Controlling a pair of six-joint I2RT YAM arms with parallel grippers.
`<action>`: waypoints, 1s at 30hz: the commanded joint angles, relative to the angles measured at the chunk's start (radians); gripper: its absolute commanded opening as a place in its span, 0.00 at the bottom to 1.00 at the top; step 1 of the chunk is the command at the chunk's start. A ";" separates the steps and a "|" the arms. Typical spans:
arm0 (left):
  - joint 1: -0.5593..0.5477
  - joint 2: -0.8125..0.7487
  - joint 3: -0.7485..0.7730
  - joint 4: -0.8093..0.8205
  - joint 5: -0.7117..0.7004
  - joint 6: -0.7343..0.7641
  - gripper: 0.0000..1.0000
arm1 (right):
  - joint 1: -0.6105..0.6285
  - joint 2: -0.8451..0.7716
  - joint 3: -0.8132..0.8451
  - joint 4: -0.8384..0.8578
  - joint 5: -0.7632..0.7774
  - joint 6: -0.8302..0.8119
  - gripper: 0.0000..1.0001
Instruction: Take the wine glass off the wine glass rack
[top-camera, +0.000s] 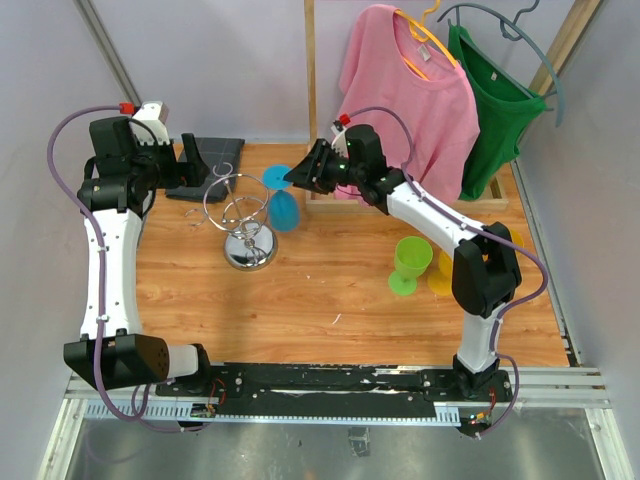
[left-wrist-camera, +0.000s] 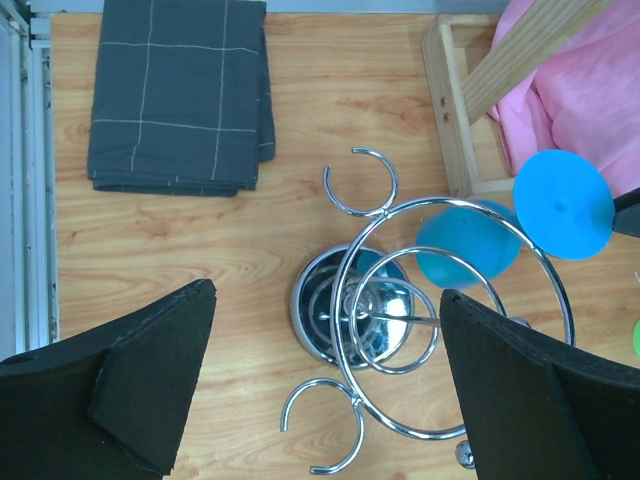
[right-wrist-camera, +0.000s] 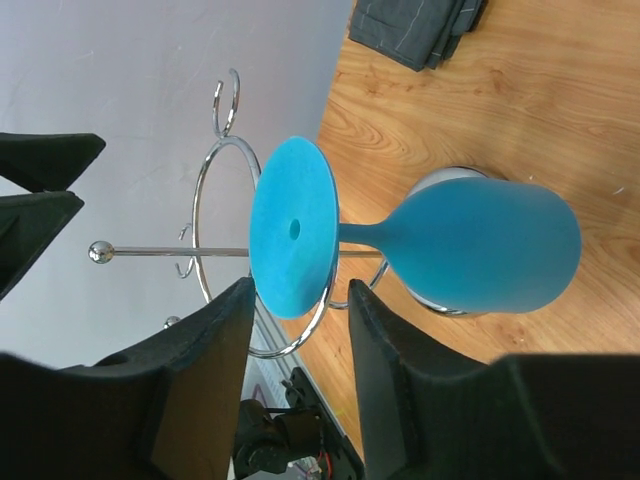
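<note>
grey cloth (top-camera: 222, 155) beyond rack (top-camera: 249, 248), shirts (top-camera: 410, 100) (hanging) right

Overhead, two wrist close-ups; common rack (top-camera: 250, 250)

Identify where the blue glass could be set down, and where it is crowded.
Free: the table between rack and green glass, and all of its near strip. Crowded: the far edge, with cloth, rack, blue glass and wooden frame.

Rack (left-wrist-camera: 310, 320) loops hem blue glass (left-wrist-camera: 465, 245) (wooden frame (left-wrist-camera: 455, 120) just behind)
</note>
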 joint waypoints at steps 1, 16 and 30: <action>0.009 -0.001 0.002 0.009 0.019 0.008 0.99 | 0.009 0.011 0.018 0.066 -0.019 0.029 0.40; 0.008 0.002 -0.005 0.009 0.035 0.010 0.99 | 0.004 0.012 -0.026 0.137 -0.048 0.080 0.24; 0.008 -0.002 -0.009 0.009 0.057 0.008 0.99 | 0.005 0.020 -0.067 0.186 -0.062 0.126 0.23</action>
